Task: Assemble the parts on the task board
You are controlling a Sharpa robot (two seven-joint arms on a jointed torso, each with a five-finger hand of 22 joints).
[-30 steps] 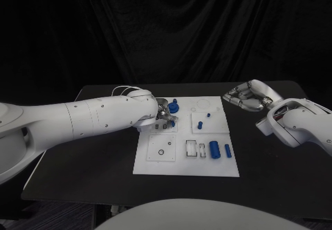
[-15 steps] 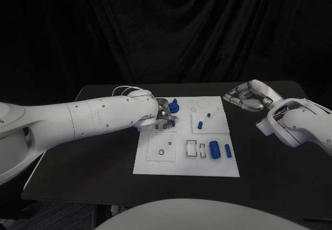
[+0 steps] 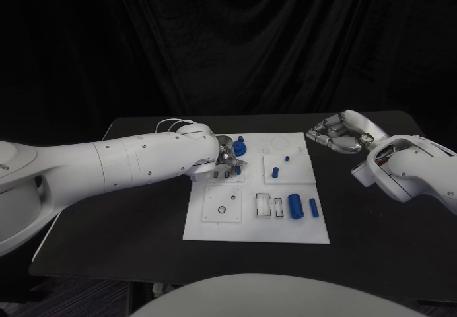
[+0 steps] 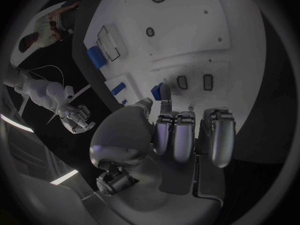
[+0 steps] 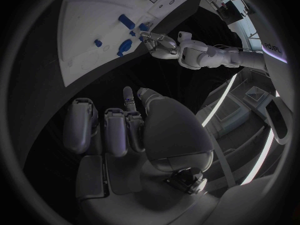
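Our left hand point(image 3: 224, 157) is poised at a blue part point(image 4: 157, 91) on the board point(image 3: 214, 224). Our right hand point(image 3: 338, 133) hovers beside it, fingers curled on nothing.

I see bench point(image 3: 133, 238) black, backdrop point(image 3: 228, 53) black cloth. Board point(image 3: 257, 228) white, with thin black outlines around its recesses. Parts point(image 3: 295, 207) blue: cylinder and slim peg near front right, small pegs point(image 3: 275, 172) mid-board, one knob point(image 3: 239, 146) by left hand point(image 3: 224, 157). My arms point(image 3: 114, 165) white with small dark dots; both hands silver, right hand point(image 3: 338, 132) silver too. Left wrist view: blue piece point(image 4: 157, 91) at fingertips, board pale.
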